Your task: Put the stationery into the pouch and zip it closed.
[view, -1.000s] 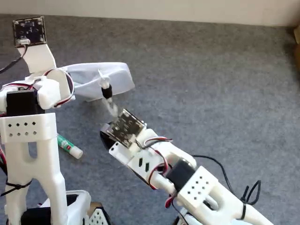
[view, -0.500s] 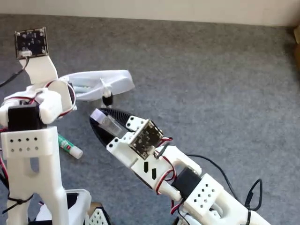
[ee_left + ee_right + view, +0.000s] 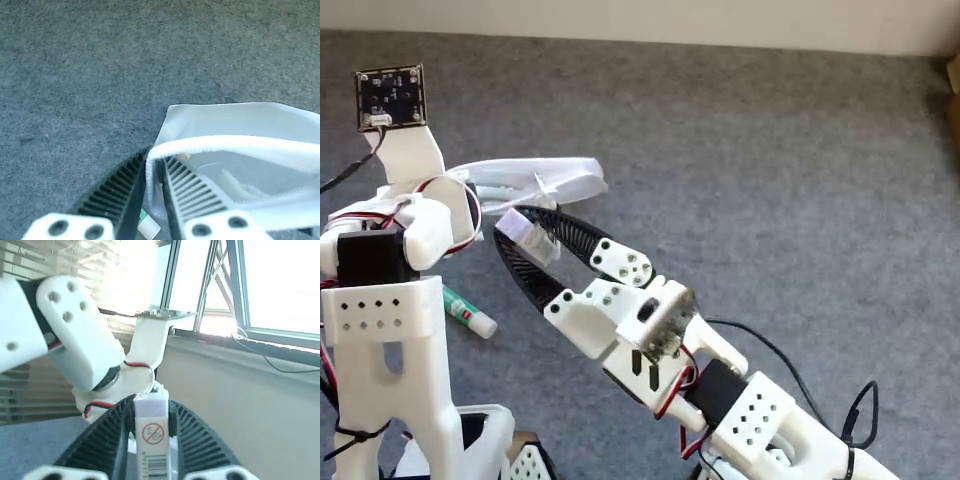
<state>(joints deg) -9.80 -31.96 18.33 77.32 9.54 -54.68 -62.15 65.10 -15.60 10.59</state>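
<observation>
Pouch (image 3: 570, 176), white and limp, sits at the far left of the grey carpeted counter (image 3: 800, 150). Its open rim is pinched between the jaws of the left gripper (image 3: 152, 167). The right gripper (image 3: 510, 222) has its jaws clamped on a small white stick (image 3: 526, 233), just beside the pouch's near edge. The counter spreads wide on the right arm's side. A green-tipped stick (image 3: 468, 312) lies near the left arm.
</observation>
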